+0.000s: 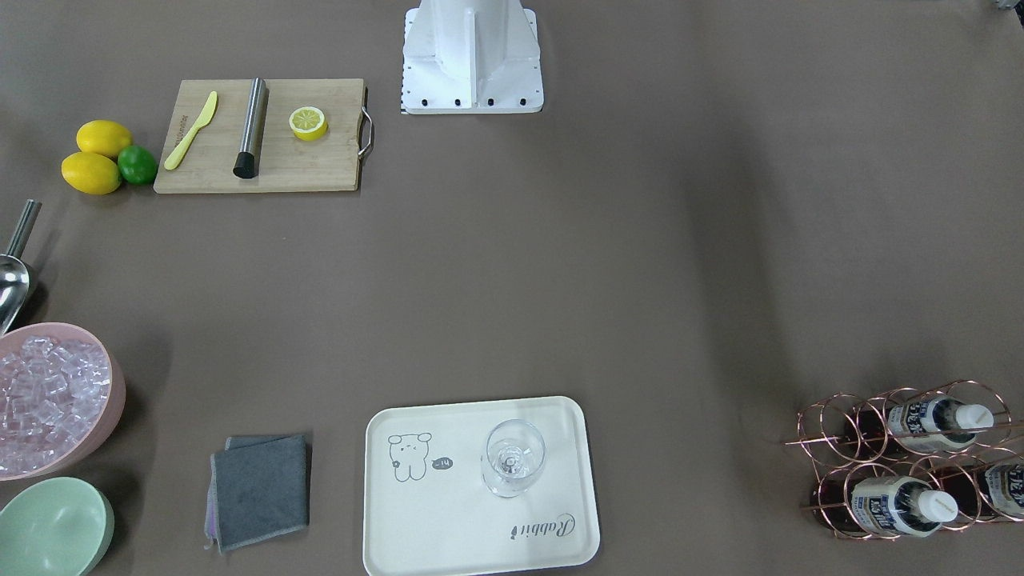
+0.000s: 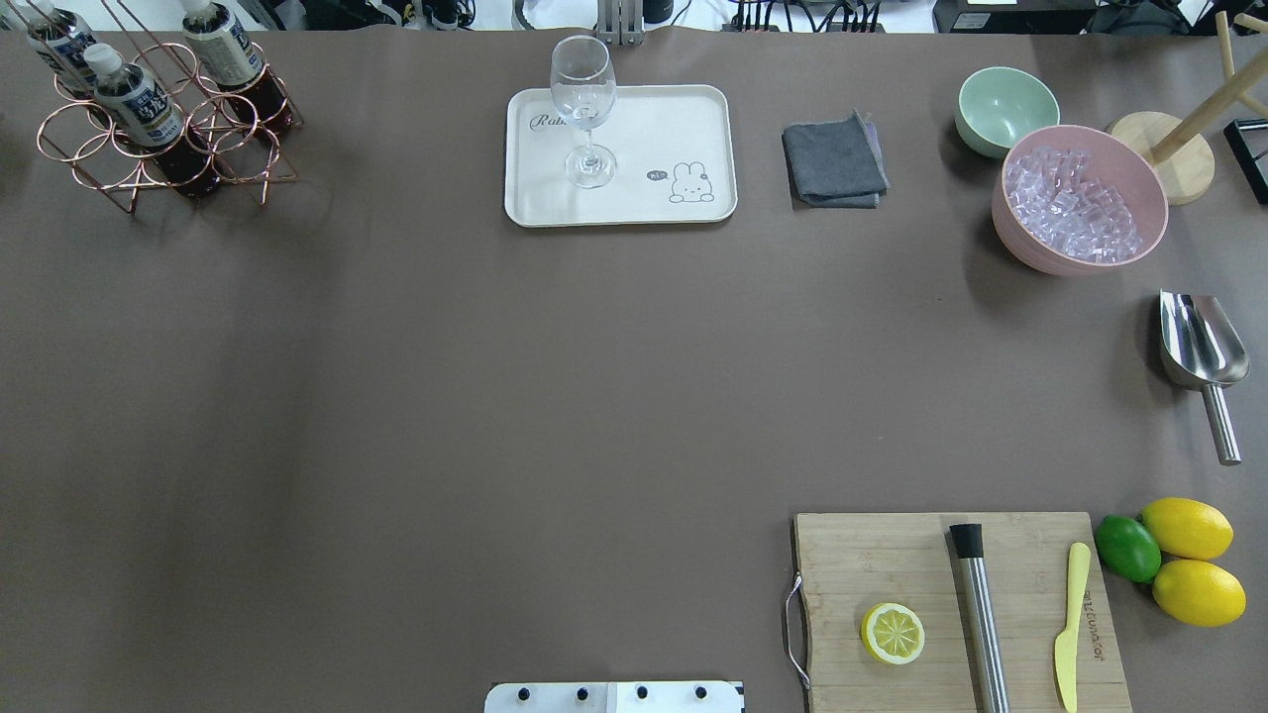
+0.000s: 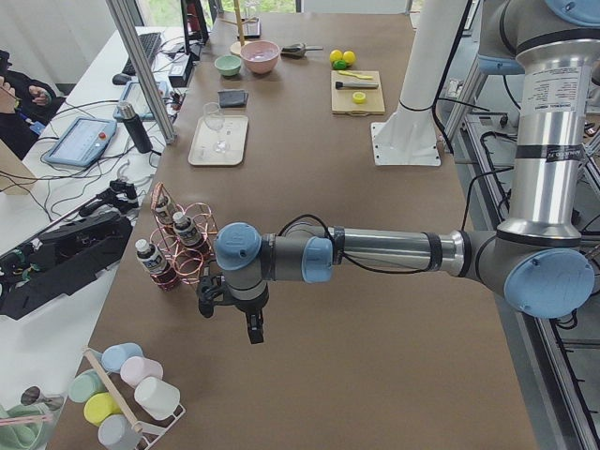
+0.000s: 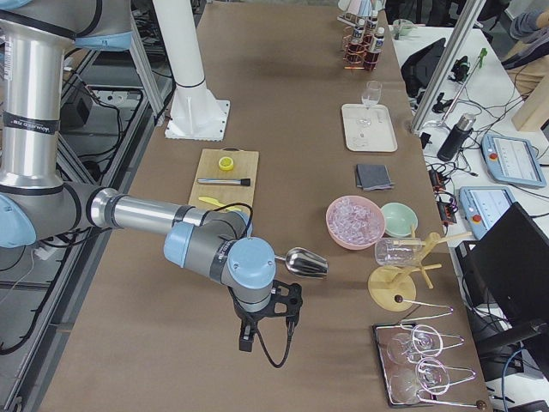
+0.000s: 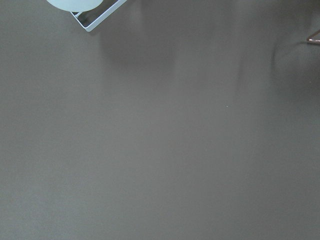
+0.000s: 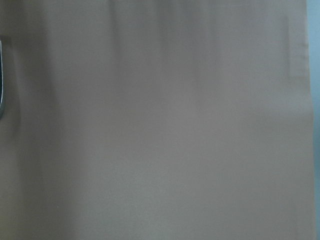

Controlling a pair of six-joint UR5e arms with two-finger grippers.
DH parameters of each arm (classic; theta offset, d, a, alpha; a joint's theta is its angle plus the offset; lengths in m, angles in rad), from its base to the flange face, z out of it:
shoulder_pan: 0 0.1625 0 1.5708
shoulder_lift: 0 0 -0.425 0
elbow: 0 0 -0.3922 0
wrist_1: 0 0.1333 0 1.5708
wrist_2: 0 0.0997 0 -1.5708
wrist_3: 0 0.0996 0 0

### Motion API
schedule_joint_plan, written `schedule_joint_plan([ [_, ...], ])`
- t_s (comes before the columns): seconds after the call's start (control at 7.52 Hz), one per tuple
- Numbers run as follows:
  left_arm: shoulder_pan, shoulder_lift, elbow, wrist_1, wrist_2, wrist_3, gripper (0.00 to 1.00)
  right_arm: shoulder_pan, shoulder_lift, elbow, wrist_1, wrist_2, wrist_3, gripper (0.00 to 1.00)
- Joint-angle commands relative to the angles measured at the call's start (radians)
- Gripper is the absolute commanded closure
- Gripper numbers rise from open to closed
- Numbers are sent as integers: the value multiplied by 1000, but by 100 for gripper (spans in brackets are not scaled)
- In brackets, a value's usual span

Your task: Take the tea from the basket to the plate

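Jaws of both grippers: can't tell whether apart or together, seen only from side cams. L gripper point(image 3: 230, 321) pointing down over brown table point(image 2: 396, 396), near basket point(image 2: 129, 168), not touching it. R gripper point(image 4: 268, 333) pointing down over table at opposite end, near metal scoop point(image 4: 307, 263). Three tea bottles point(image 2: 139, 99) standing in basket rings, far-left corner in overhead cam. Plate point(image 2: 644, 139) at mid far edge, well apart from basket. Stemmed glass point(image 2: 584, 109) upright on plate.
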Motion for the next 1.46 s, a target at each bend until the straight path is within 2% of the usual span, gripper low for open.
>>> schedule_joint_plan([
  [0.0, -2, 16, -10, -7, -5, 3, 2, 0, 1, 2, 0, 0, 0, 0],
  [1.33, -2, 18, -23, 1, 1, 1, 2, 0, 1, 5, 0, 2, 0, 0],
])
